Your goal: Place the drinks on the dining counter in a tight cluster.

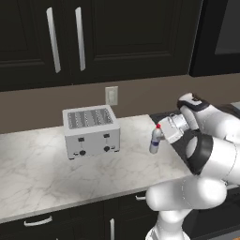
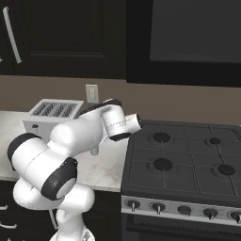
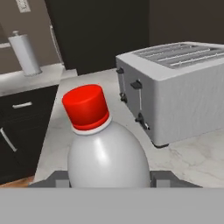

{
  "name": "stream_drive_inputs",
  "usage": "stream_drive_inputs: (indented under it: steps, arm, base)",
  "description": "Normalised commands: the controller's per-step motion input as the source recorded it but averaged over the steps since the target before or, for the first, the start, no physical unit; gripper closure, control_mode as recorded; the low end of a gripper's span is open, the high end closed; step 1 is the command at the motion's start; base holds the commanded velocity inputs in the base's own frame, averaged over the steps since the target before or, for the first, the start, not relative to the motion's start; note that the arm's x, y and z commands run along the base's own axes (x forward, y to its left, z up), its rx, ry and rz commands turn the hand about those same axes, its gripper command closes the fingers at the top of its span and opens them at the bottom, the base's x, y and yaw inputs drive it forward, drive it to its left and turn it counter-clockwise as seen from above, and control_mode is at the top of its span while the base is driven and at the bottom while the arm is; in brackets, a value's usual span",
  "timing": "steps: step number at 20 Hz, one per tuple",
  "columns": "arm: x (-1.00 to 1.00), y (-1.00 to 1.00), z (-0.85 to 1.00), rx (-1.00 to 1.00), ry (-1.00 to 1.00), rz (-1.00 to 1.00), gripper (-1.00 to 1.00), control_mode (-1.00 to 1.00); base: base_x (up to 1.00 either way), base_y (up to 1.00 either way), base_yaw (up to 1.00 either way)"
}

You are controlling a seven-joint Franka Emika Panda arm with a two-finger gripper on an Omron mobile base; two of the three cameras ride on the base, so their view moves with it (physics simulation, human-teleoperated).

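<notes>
My pincer [image 3: 109, 181] grips the small pale red-capped bottle [image 1: 155, 140] by its body, upright beside the toaster [image 1: 92, 131]; ready for lifting off this counter [image 1: 42, 173].

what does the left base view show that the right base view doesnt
Only the left base view: the small pale red-capped bottle standing upright on the marble worktop, with the gripper around its upper part, and two long cabinet handles above. Only the right base view: the black gas stove with its burners and front knobs. Both share the silver toaster, the wall outlet behind it, the worktop and the white arm.
</notes>
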Motion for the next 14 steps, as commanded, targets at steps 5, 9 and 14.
stream_drive_inputs:
  steps: [5,9,14]
  arm:
    - [-0.19,0.0,0.86,0.0,-0.01,0.0,1.0,-1.0]
    - [-0.37,0.0,0.68,0.03,0.0,0.0,1.0,-1.0]
    - [-0.56,0.0,0.25,0.09,-0.1,0.0,1.0,-1.0]
  base:
    - [0.0,0.0,0.0]
    - [0.0,0.0,0.0]
    - [0.0,0.0,0.0]
